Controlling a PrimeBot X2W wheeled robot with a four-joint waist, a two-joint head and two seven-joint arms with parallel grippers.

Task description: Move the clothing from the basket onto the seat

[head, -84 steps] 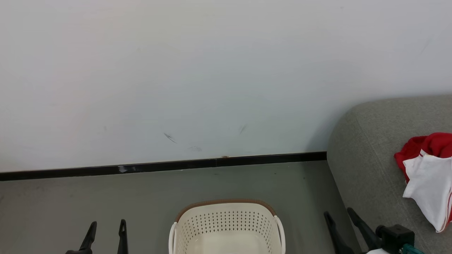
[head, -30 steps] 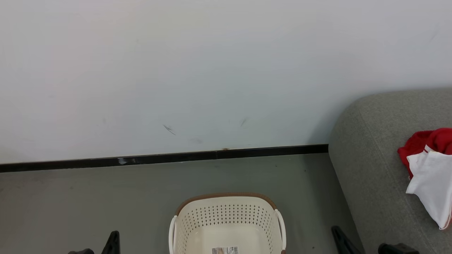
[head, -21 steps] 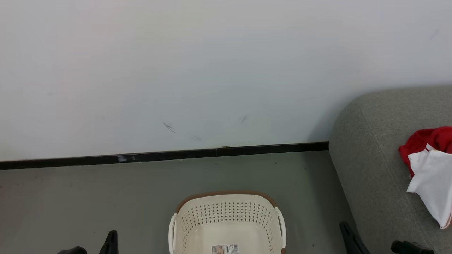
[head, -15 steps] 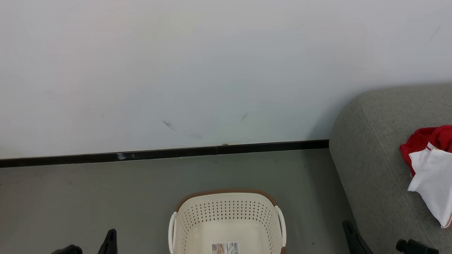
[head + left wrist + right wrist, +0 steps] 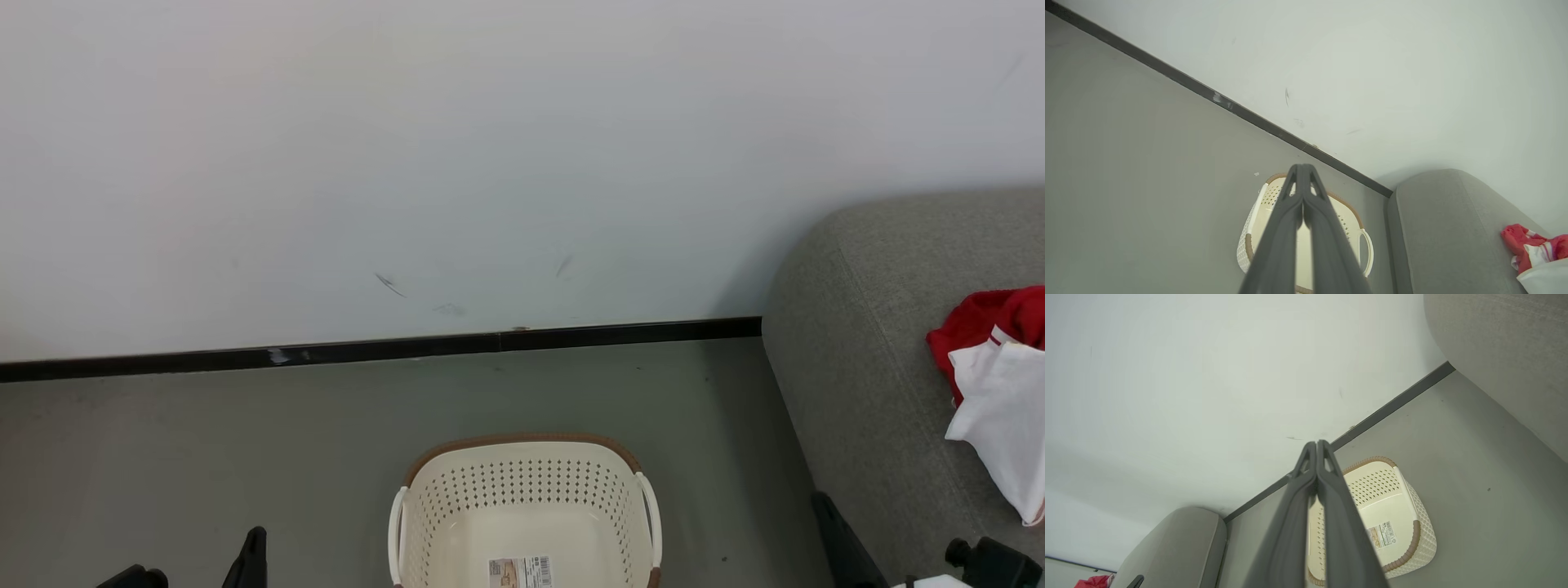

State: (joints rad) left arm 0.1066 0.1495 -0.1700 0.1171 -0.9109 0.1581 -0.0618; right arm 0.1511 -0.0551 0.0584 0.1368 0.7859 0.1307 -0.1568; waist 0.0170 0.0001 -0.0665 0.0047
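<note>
Grey floor [image 5: 204, 457], basket [image 5: 522, 490] cut off below, clothing [image 5: 996, 384] cropped on seat [image 5: 865, 367]

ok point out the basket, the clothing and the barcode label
basket [image 5: 522, 483], head view, perforated back wall
clothing [image 5: 994, 396], head view, the white cloth part
barcode label [image 5: 520, 571], head view, middle of the sticker

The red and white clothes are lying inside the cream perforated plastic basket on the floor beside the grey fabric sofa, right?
No. The head view shows the red and white clothes lying on the grey fabric sofa, not inside the cream perforated plastic basket, which stands on the floor beside the sofa.
</note>
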